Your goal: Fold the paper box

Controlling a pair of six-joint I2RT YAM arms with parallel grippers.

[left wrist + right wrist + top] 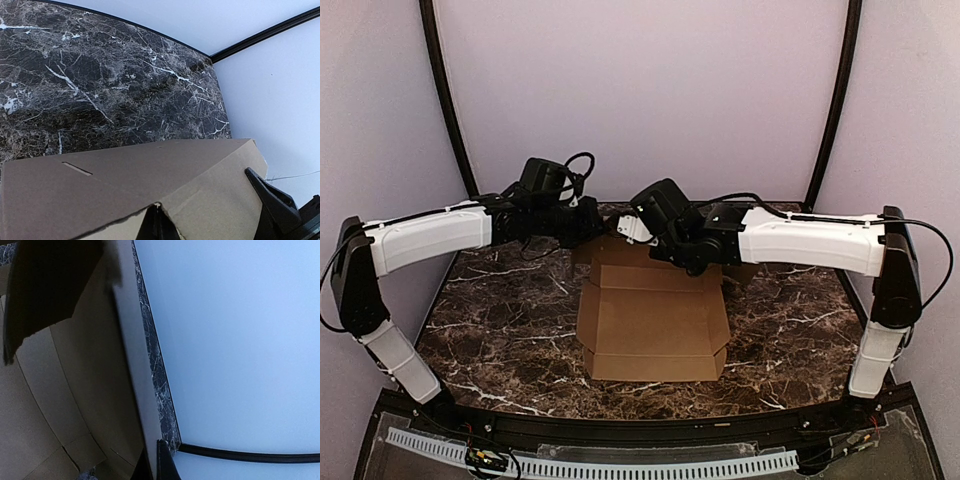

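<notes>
The paper box (650,322) is plain brown cardboard and lies open on the dark marble table, its tray toward me and its lid panel raised at the far side. My left gripper (597,228) is at the lid's far left corner. In the left wrist view it (158,224) is shut on the cardboard's edge (125,180). My right gripper (642,234) is at the lid's far edge, just right of the left one. In the right wrist view it (156,462) pinches the thin edge of the panel (75,370). The right fingertip (272,200) shows beside the lid.
The marble table (500,320) ends at a black rim (250,455) against lavender walls close behind the box. Black frame posts (450,110) stand at the back corners. A perforated white strip (620,468) runs along the near edge.
</notes>
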